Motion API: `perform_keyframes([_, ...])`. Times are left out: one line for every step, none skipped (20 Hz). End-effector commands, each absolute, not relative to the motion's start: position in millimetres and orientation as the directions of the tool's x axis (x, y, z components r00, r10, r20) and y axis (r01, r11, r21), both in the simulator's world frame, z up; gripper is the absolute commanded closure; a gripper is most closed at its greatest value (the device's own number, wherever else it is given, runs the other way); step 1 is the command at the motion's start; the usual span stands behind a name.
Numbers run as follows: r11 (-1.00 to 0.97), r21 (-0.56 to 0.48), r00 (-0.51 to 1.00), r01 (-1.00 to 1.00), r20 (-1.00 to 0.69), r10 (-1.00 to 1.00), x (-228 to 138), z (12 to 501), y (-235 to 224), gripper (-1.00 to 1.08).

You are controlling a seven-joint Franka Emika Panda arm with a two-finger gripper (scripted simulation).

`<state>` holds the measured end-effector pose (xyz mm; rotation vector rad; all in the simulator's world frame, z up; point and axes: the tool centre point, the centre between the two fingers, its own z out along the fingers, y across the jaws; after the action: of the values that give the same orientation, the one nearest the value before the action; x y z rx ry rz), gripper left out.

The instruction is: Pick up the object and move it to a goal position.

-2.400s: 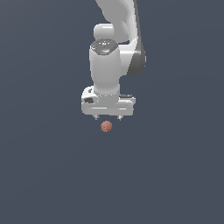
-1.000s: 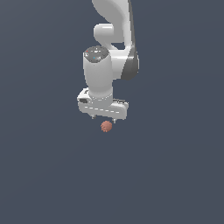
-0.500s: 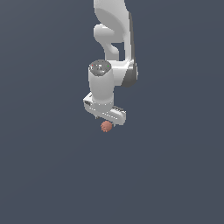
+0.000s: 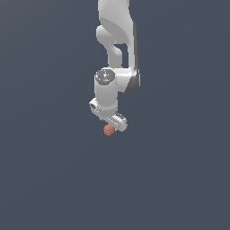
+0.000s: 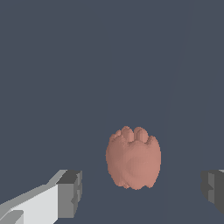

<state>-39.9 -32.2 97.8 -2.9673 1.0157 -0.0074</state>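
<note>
Arm: the white Panda arm [image 4: 116,40] reaches down from the top of the exterior view, wrist pointing downward.
Hand: the hand [image 4: 110,127] sits directly over the object; in the wrist view its dark-tipped fingers [image 5: 70,193] stand wide apart, one on each side of the object — neither touches it.
Object: the small reddish-pink, bumpy object [image 4: 108,130] lies on the tabletop [image 4: 54,179], just at the lower edge of the hand in the exterior view; in the wrist view it sits between the fingers, a clear gap on both sides.
Tabletop: a plain dark grey-blue surface.
</note>
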Motion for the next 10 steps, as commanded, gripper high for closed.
perform_keyframes([-0.773, -0.003, 0.773, -0.635, 0.001, -0.635, -43.0, 93.1, -32.2, -0.92])
perform_keyframes([-0.768, -0.002, 0.768, -0.641, 0.001, -0.641, -43.9, 91.8, -32.2, -0.92])
perform_keyframes([-0.764, -0.001, 0.764, -0.645, 0.001, -0.645, -44.7, 90.7, -32.2, -0.92])
perform_keyframes([-0.761, -0.001, 0.761, -0.649, 0.0, -0.649, -45.3, 89.8, -32.2, -0.92])
perform_keyframes([-0.759, 0.0, 0.759, -0.652, 0.0, -0.652, -45.7, 89.2, -32.2, -0.92])
perform_keyframes([-0.757, 0.0, 0.757, -0.653, 0.0, -0.653, -45.9, 88.9, -32.2, -0.92])
perform_keyframes([-0.757, 0.0, 0.757, -0.654, 0.0, -0.654, -46.0, 88.8, -32.2, -0.92])
perform_keyframes([-0.76, 0.0, 0.76, -0.65, 0.0, -0.65, -45.7, 89.3, -32.2, -0.92])
perform_keyframes([-0.76, 0.0, 0.76, -0.65, 0.0, -0.65, -45.7, 88.9, -32.1, -0.92])
perform_keyframes([-0.76, 0.0, 0.76, -0.65, 0.0, -0.65, -45.7, 87.9, -32.1, -0.92])
